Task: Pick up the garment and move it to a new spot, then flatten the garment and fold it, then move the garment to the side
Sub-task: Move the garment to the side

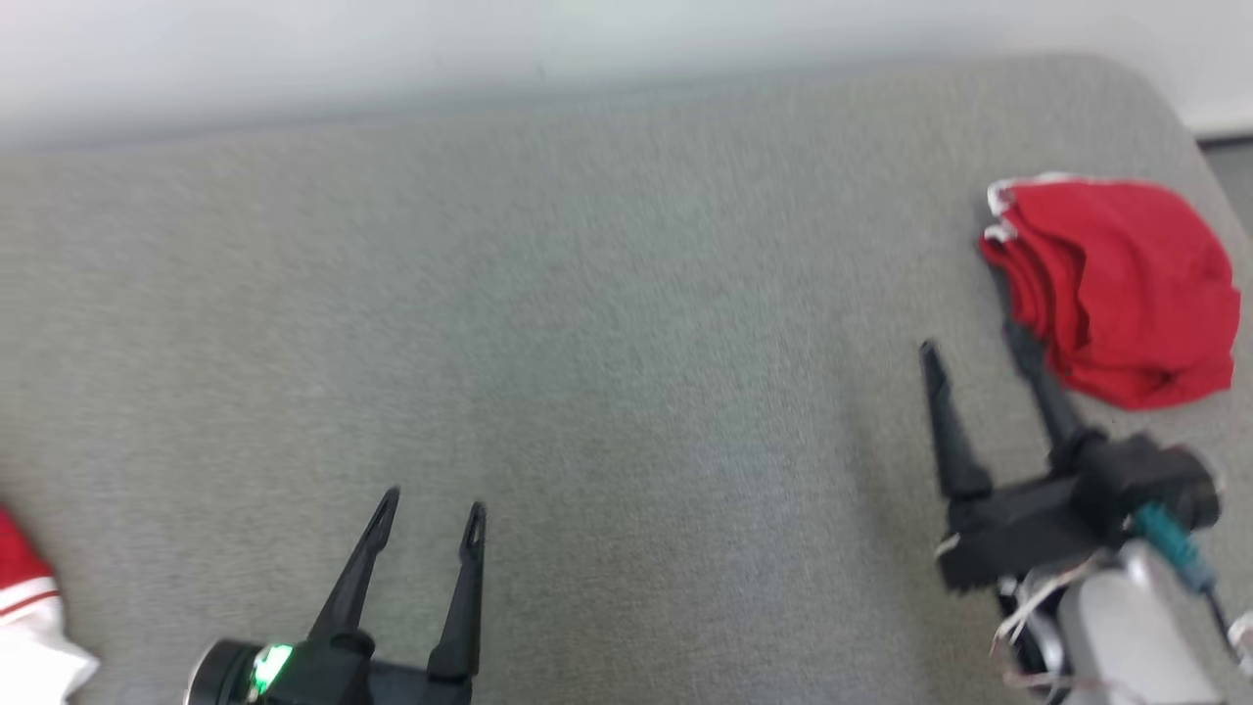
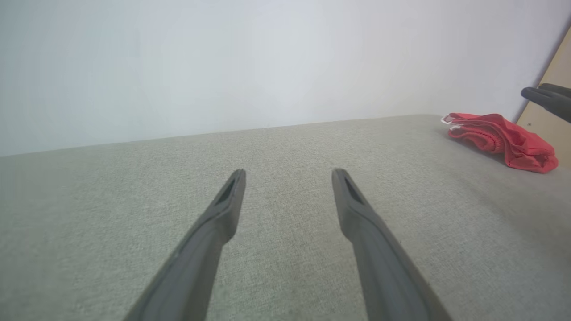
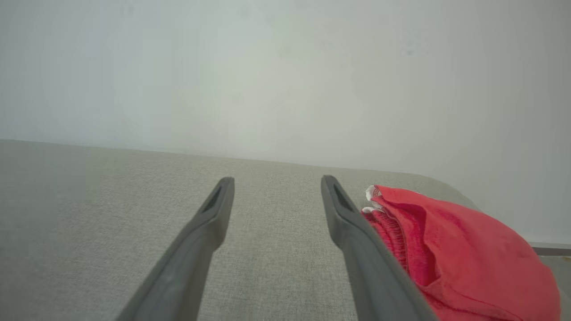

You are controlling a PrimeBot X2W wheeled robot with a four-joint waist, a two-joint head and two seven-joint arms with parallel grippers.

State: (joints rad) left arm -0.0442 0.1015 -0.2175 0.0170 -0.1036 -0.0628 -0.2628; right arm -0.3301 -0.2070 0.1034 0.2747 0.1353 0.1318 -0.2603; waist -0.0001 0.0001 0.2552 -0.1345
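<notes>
The grey fabric surface (image 1: 626, 294) lies open across the middle of the frame, and its rounded corner is at the upper right. One bunched red garment (image 1: 1126, 284) sits there, and one red-and-white cloth (image 1: 24, 607) is at the lower left edge. Both end effectors are spread: the right end effector (image 1: 969, 341) is just beside the garment's left edge, and the left end effector (image 1: 434, 501) is well apart.
</notes>
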